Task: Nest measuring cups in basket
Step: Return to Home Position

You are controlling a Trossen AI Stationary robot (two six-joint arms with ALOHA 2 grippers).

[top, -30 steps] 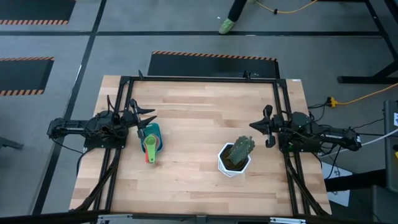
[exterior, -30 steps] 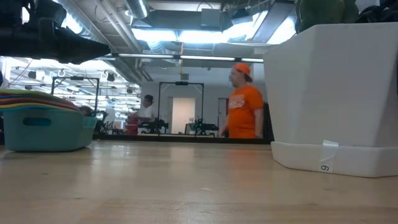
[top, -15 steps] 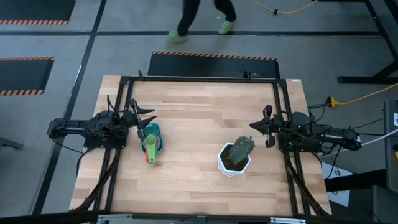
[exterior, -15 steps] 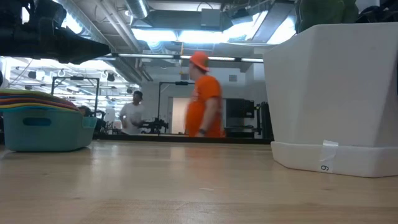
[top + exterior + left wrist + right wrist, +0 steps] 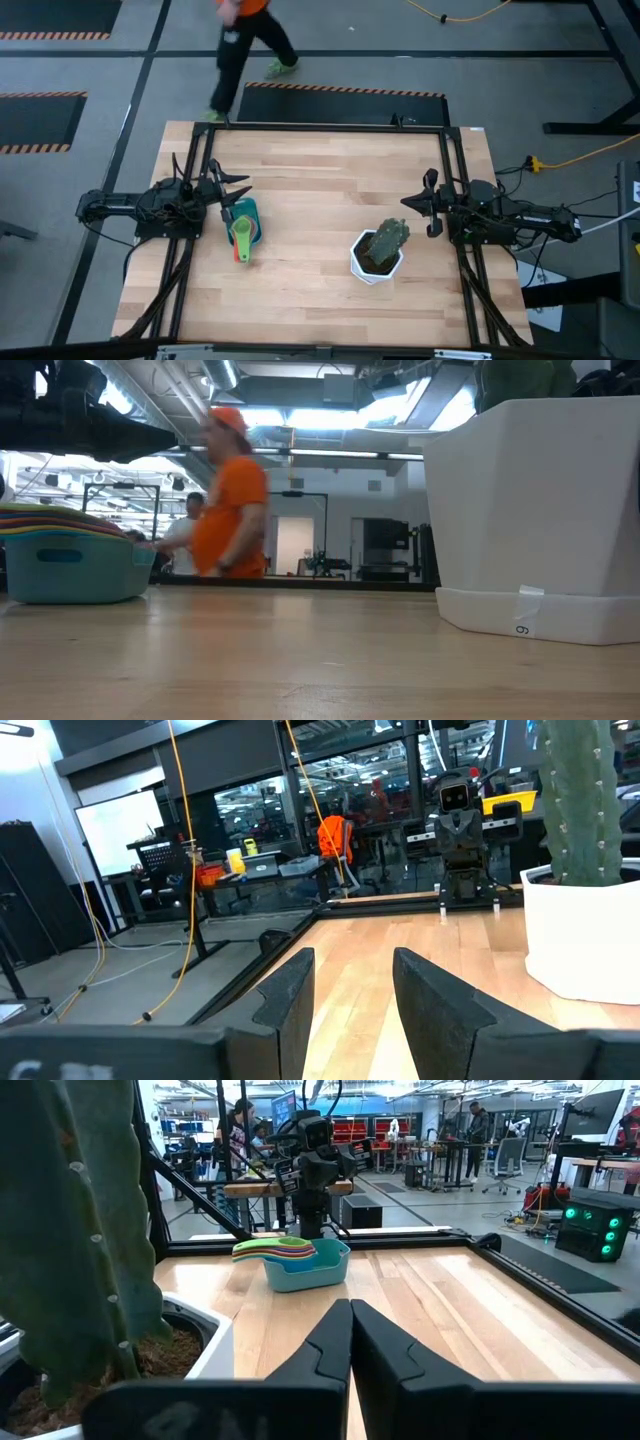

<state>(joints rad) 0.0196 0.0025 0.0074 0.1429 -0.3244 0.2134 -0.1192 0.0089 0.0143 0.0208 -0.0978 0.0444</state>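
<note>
At table's left side, measuring cups (image 5: 241, 238) nested in teal basket (image 5: 254, 212), just beside left gripper (image 5: 355, 958), fingers spread, empty. Opposite, right gripper (image 5: 350, 1308) pinched closed, empty, near white cactus pot (image 5: 360, 262). Beyond table, person (image 5: 245, 35) in orange.

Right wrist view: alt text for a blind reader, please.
A teal plastic basket holding nested colourful plastic measuring cups sits on the wooden table beyond the right claw, which is shut and empty. A green cactus in a white pot stands close by.
</note>
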